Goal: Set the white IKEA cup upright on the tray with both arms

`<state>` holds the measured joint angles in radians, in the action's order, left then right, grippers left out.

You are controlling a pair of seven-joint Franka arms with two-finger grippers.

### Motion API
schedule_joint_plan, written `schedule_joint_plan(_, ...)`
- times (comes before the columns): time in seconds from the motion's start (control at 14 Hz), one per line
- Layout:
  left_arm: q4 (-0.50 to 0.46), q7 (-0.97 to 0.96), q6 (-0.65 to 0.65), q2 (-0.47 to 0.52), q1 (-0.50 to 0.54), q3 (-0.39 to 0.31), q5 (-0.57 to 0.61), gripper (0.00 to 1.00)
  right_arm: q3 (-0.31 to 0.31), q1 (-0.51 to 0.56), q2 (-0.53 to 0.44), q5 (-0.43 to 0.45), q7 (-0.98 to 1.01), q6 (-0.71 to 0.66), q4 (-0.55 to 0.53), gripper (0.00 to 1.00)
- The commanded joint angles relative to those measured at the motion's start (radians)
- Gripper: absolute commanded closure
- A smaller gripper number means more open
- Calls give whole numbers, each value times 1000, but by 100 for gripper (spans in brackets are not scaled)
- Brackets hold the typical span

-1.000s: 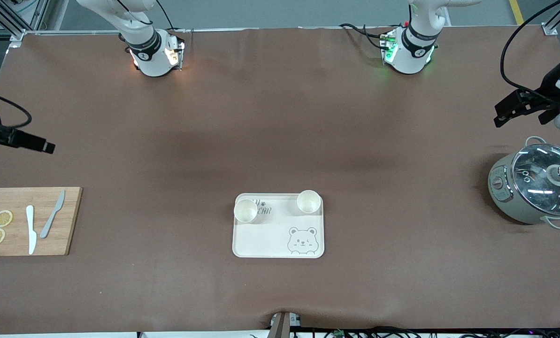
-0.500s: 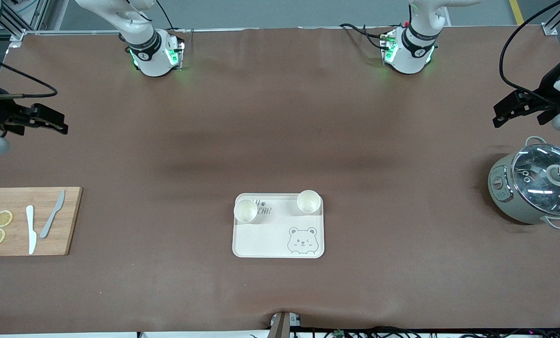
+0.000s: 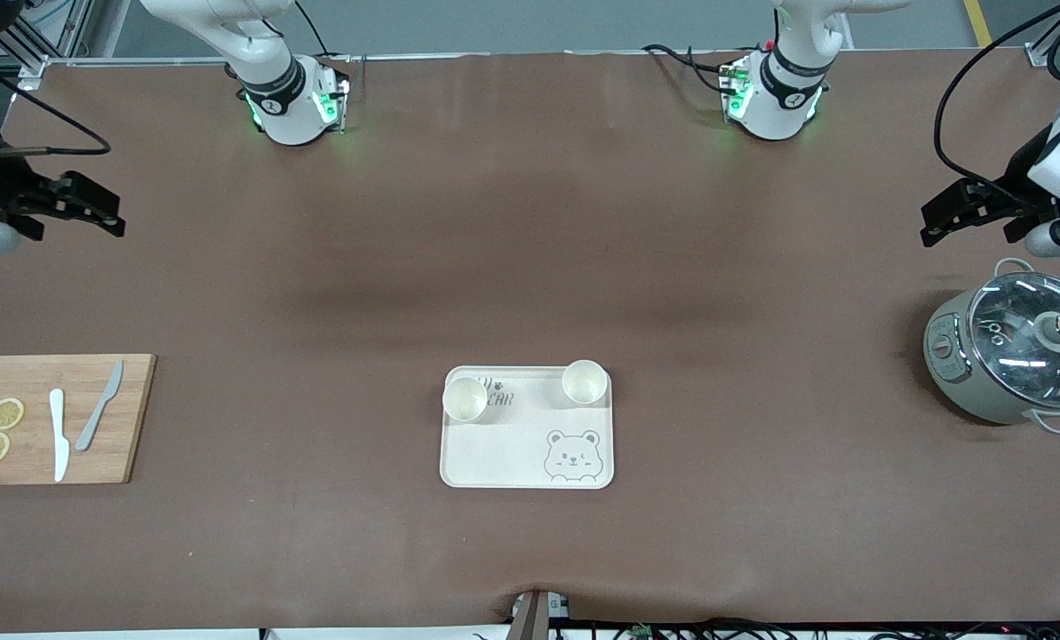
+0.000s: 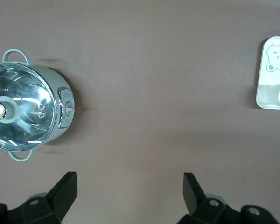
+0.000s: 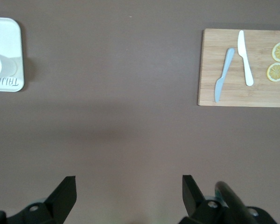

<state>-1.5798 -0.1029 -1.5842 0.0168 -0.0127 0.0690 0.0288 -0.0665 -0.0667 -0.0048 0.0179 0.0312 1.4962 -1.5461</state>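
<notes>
Two white cups stood upright on the tray, well apart from both sets of fingers. The left gripper hung over bare worktop near the pot, fingers spread and empty; the right gripper hung over the worktop's other end, also spread and empty. The placing looked done, so each arm should have kept high and clear of the smooth, light cups. The tray was flat, matte cream with rounded corners.

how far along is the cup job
Looks done: two white cups stand upright on the tray. Nothing in hand: the left gripper and right gripper are open and empty over bare table at their own ends. Nothing visibly left.
</notes>
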Motion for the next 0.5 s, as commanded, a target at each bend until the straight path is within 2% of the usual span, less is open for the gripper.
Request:
schedule_joint_plan(0.0, -14, -20, 7, 37, 0, 27, 2, 0, -29, -21, -4, 7, 10, -5, 33, 0)
schedule_joint_plan(0.21, -23, -21, 9, 66, 5, 32, -1, 0, -21, -18, -12, 7, 26, -73, 32, 0)
schedule_joint_plan(0.43, -13, 9, 35, 77, 8, 31, -1, 0, -19, 11, -11, 5, 26, -74, 31, 0)
